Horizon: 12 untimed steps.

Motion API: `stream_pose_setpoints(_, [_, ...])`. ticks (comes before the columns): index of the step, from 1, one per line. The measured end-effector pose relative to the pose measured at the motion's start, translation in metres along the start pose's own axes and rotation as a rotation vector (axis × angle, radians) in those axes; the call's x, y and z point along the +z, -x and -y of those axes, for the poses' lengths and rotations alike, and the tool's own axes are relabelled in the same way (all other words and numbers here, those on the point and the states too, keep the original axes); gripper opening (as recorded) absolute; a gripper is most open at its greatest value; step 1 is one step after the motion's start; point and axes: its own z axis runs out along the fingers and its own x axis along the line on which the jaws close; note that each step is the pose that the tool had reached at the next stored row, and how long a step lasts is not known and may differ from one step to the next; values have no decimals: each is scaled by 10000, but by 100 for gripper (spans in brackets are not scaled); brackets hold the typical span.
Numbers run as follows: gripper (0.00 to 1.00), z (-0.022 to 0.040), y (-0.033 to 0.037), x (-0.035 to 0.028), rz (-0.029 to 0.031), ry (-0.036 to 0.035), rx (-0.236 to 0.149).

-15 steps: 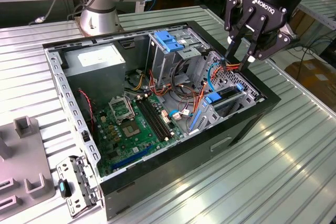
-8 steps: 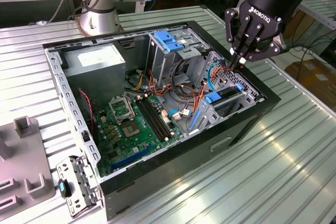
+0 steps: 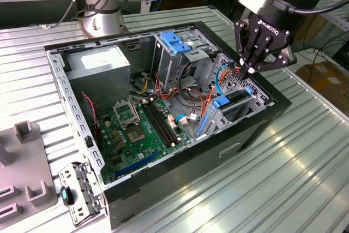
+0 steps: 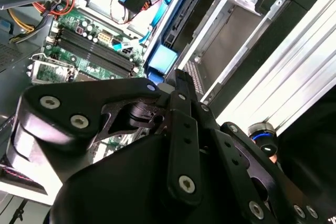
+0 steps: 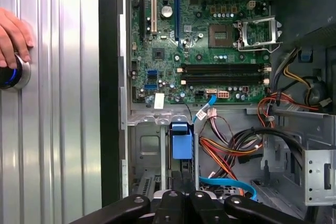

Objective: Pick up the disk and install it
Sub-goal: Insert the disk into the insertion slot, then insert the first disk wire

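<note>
— Where it lies in the case (image 3: pixel 229 151), how does the disk (image 3: pixel 235 97) look?
— Flat, dark and rectangular, edged by bright blue plastic rails (image 4: pixel 176 11), with a square blue tab (image 5: pixel 182 142) at one end. It sits in the grey sheet-metal cage (image 3: pixel 219 119) at the case's corner, at the exterior view's right, beside the green motherboard (image 3: pixel 136 129).
— And the pincer (image 3: pixel 244 68)?
— Black bolted links, fingers drawn together on nothing. The tips are close over the disk's end; whether they touch it I cannot tell.
— Round about?
— A ribbed aluminium bench (image 3: pixel 283 178), red, orange and black wires (image 3: pixel 193 99), and a thin blue cable (image 3: pixel 218 77). A hand (image 5: pixel 13 32) rests on a round metal button (image 5: pixel 13 77).
</note>
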Motion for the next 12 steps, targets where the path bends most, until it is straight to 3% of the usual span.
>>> stream_pose_setpoints(8, [11,1,0,7,2,-1,-1])
stream_pose_setpoints(12, [11,20,-3,71,1,-1,-1])
